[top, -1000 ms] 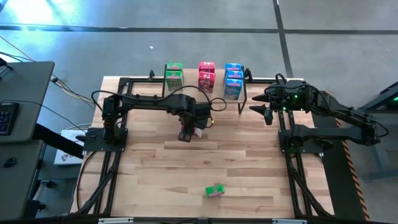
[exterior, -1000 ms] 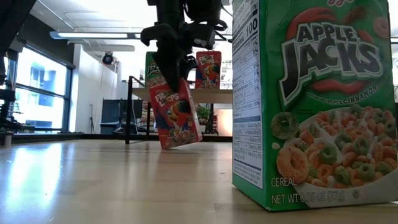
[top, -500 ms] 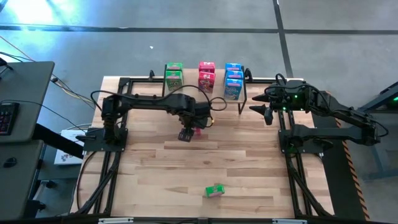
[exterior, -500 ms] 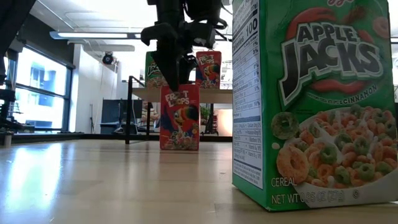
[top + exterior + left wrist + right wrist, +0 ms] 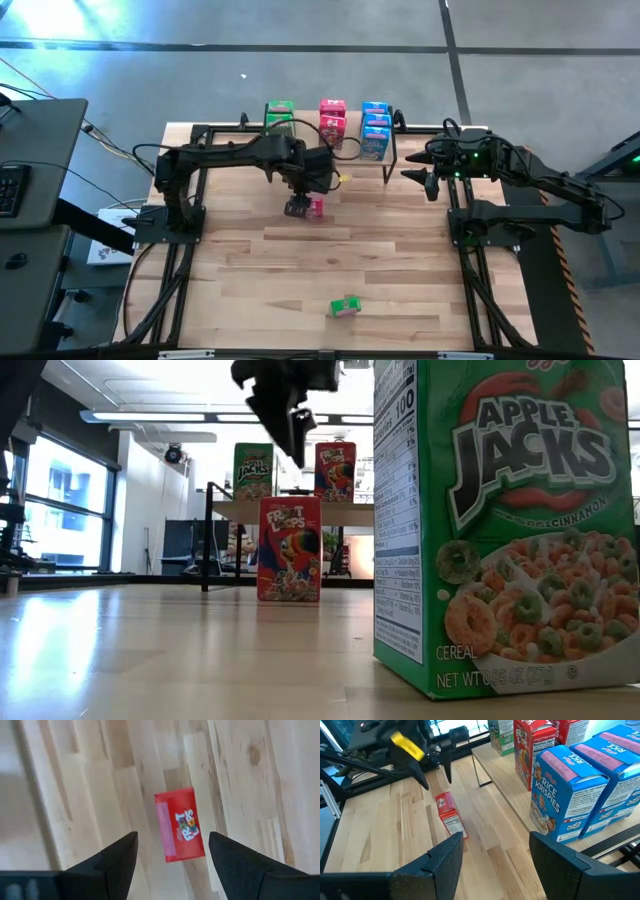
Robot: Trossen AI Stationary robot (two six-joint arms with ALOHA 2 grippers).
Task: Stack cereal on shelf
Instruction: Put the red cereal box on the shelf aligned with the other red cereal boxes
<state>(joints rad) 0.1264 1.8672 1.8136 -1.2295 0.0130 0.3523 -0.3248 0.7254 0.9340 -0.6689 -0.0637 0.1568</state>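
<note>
High view: the shelf [image 5: 395, 150] stands at the far edge of the bench [image 5: 400, 270]. On it are green boxes [image 5: 280, 117], red-pink boxes [image 5: 332, 120] and blue boxes [image 5: 376, 128], in that order from the left arm's side. A single red-pink box [image 5: 316, 207] stands on the bench just in front of the shelf, below the red-pink stack. The left gripper [image 5: 297, 207] hovers over this box with its fingers spread, holding nothing. The right gripper [image 5: 418, 176] waits beside the shelf's blue end, apart from the boxes. A lone green box [image 5: 345, 306] rests on the bench well away from the shelf, near the front edge.

Low view: the lone green box [image 5: 505, 525] fills the foreground. Beyond it the red-pink box [image 5: 289, 549] stands upright on the bench in front of the shelf [image 5: 300, 511], with the left gripper [image 5: 287, 410] above it and clear of it. On the shelf a green box [image 5: 253, 471] and a red-pink box [image 5: 335, 471] show.

Left wrist view: the left gripper's [image 5: 171, 857] dark fingers [image 5: 117, 857] stand wide apart, and the red-pink box [image 5: 181, 824] shows between them on the bench, untouched.

Right wrist view: the right gripper's [image 5: 494, 862] fingers [image 5: 447, 862] stand apart with nothing between them. Blue boxes [image 5: 565, 800] stand on the shelf [image 5: 515, 805] close by, and the red-pink box [image 5: 450, 814] stands on the bench beside the shelf, under the left gripper [image 5: 435, 770].
</note>
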